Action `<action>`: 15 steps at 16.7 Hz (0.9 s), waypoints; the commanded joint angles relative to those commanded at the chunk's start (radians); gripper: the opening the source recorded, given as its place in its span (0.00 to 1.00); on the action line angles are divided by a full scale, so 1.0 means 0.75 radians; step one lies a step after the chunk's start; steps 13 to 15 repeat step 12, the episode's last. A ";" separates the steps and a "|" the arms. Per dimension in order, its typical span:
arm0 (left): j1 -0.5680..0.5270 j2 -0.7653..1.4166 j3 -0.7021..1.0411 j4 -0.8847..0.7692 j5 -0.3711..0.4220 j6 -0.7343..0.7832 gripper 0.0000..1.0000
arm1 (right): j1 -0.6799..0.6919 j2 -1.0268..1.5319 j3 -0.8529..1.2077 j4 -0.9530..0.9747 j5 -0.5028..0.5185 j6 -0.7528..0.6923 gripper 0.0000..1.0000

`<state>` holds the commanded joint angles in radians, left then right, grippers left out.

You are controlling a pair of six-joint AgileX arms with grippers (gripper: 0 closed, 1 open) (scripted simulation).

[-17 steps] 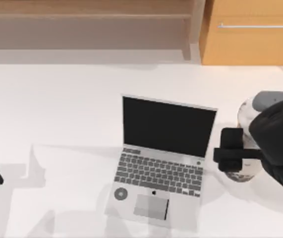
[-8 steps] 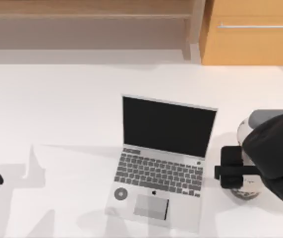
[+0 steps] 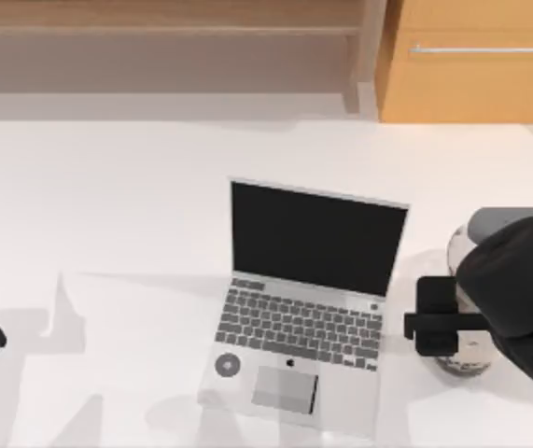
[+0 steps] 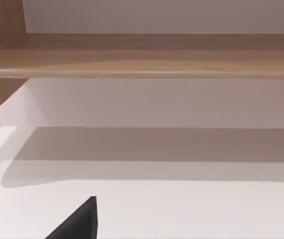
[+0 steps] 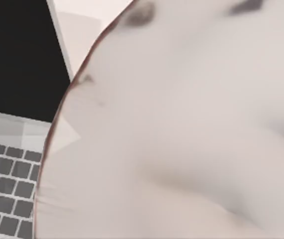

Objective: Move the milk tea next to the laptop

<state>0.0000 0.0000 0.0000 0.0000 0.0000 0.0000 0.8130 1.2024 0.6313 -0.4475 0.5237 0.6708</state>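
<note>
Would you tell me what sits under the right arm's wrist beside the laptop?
The milk tea stands there on the white table, right of the laptop. The right gripper and wrist cover most of it.

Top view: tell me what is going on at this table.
The right gripper is at the milk tea, which stands on the white table just to the right of the open laptop. The right arm covers most of the cup from above, so whether the jaws are closed on it cannot be told. In the right wrist view the cup sits very close, with the laptop's keyboard beside it. The left arm is parked at the table's left edge.
</note>
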 joint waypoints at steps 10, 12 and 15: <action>0.000 0.000 0.000 0.000 0.000 0.000 1.00 | 0.000 0.000 0.000 0.000 0.000 0.000 1.00; 0.000 0.000 0.000 0.000 0.000 0.000 1.00 | 0.000 0.000 0.000 0.000 0.000 0.000 1.00; 0.000 0.000 0.000 0.000 0.000 0.000 1.00 | 0.000 0.000 0.000 0.000 0.000 0.000 1.00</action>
